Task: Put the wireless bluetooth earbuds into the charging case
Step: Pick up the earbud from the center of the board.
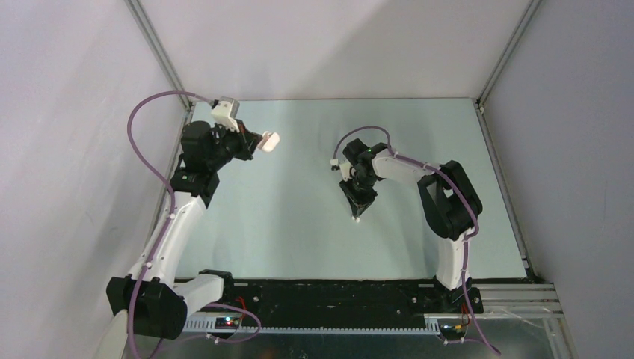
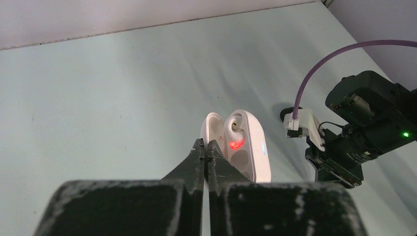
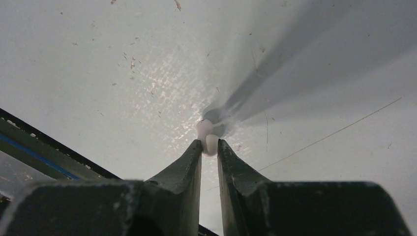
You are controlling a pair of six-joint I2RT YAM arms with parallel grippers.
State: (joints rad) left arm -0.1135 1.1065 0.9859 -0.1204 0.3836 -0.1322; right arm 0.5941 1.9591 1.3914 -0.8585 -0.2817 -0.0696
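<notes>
- You're looking at one earbud (image 3: 205, 133): a tiny, glossy white bud with a rounded head and a short stub below it.
- The charging case (image 2: 246, 147) is a white oval shell standing open, with a red light (image 2: 236, 144) glowing inside it.
- Your right gripper (image 3: 210, 145) is open only a sliver and pinches the earbud by its stub, right at the fingertips. It points down at the table (image 3: 98, 73).
- Your left gripper (image 2: 206, 146) is clenched tight, and the case sits at its tips, held up off the table at the far left.
- The earbud's long axis runs in line with the fingers, with the rounded head poking out towards the table. You can't tell whether it touches the table.
- The case's long axis runs on away from your left gripper, and its open hollows face back towards that wrist.
</notes>
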